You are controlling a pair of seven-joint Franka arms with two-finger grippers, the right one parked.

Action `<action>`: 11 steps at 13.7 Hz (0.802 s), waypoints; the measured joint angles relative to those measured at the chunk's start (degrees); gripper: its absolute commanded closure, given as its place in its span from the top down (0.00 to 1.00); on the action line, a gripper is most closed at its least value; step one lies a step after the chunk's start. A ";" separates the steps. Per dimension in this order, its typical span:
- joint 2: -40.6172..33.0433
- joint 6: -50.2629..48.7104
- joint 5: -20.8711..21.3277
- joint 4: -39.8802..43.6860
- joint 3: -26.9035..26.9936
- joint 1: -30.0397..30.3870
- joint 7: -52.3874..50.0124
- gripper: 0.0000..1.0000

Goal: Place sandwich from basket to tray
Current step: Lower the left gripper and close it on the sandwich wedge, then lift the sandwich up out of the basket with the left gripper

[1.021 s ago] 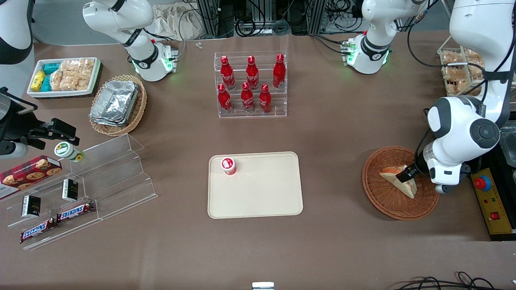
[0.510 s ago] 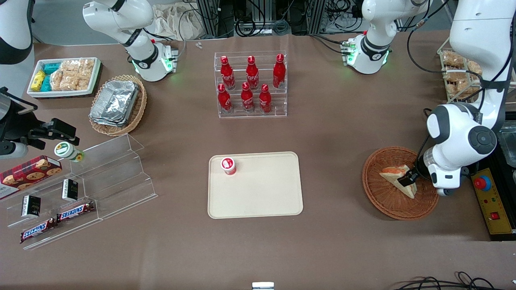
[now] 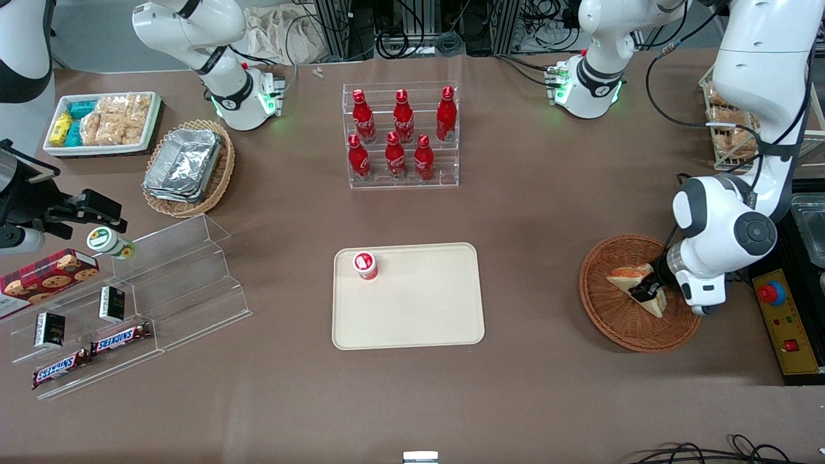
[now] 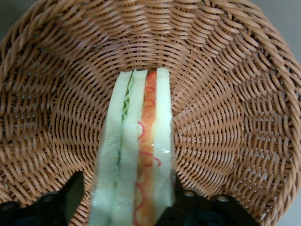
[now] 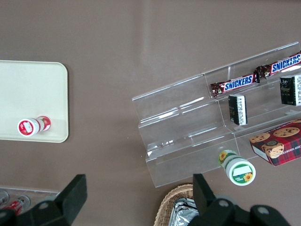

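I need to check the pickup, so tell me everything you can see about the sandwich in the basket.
The sandwich is a triangular wedge of pale white bread with a green layer and a red-orange filling, wrapped in clear film. It stands on edge inside the reddish-brown wicker basket, resting on the weave. The left arm's claw straddles it, one finger on each side, not visibly clamped.

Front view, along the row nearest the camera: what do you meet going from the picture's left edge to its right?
Snickers bars → clear acrylic stand → small red-capped bottle on the tray → basket holding the sandwich → gripper at the sandwich → yellow control box.
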 measured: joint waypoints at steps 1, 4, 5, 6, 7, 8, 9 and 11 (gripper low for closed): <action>0.00 0.02 0.00 0.13 -0.09 -0.11 -0.04 0.00; -0.18 -0.06 0.00 0.92 -0.32 -0.33 -0.33 0.00; -0.51 -0.72 0.00 1.37 -0.37 -0.34 -0.36 0.00; -1.12 -2.64 0.01 2.19 -0.40 -0.34 -0.36 0.00; -1.97 -5.83 0.12 3.65 -0.53 -0.35 -0.36 0.00; -2.96 -10.12 0.57 5.84 -0.92 -0.35 -0.36 0.00; -3.95 -15.34 1.15 8.79 -1.64 -0.36 -0.37 0.00; -5.55 -26.70 2.21 16.16 -3.71 -0.42 -0.47 0.00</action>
